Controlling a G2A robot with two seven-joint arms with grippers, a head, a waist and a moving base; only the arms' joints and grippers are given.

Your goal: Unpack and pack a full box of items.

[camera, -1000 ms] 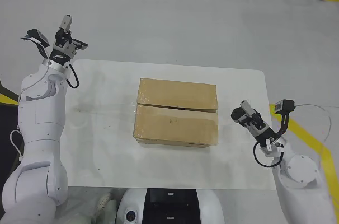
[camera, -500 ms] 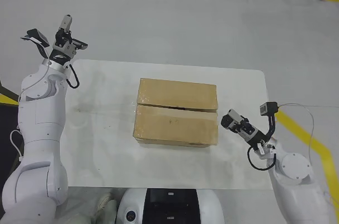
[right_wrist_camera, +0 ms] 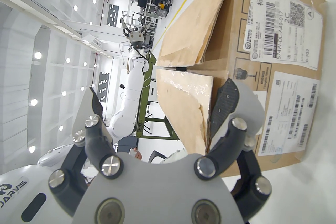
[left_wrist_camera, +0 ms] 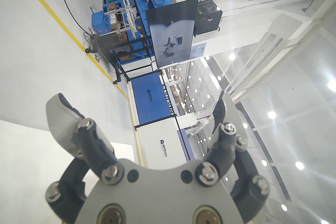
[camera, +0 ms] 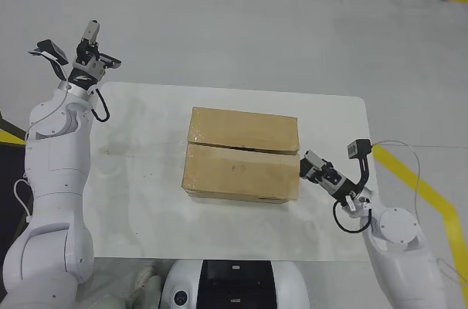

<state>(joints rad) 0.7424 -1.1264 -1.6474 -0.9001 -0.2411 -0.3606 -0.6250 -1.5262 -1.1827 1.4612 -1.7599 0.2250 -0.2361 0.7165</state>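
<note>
So the box (camera: 244,154) is sitting mid-table (camera: 141,193), top flaps folded shut, long axis running left to right across the robot, and the seam between the flaps runs the same way. The right gripper (camera: 305,164) is parked right at the box's right short end, the one with the labels (right_wrist_camera: 283,36), on the half closer to the robot. Its fingers are spread, nothing pinched. From the wrist camera, the end edge of the near flap (right_wrist_camera: 183,99) falls between them, one finger out over the top side and the other down by the labelled face. I can't tell if either pad is actually touching cardboard yet. The far flap (right_wrist_camera: 194,33) looks tipped up a bit at that end, so there's a gap at the seam. The left gripper (camera: 91,35) is way off past the far left corner of the table, pointing up and away, fingers also spread and empty, well apart from the box. My guess is the right arm is the one to open it, since it's lined up end-on with that near flap. It'd have to swing it towards the robot about the long edge.
</note>
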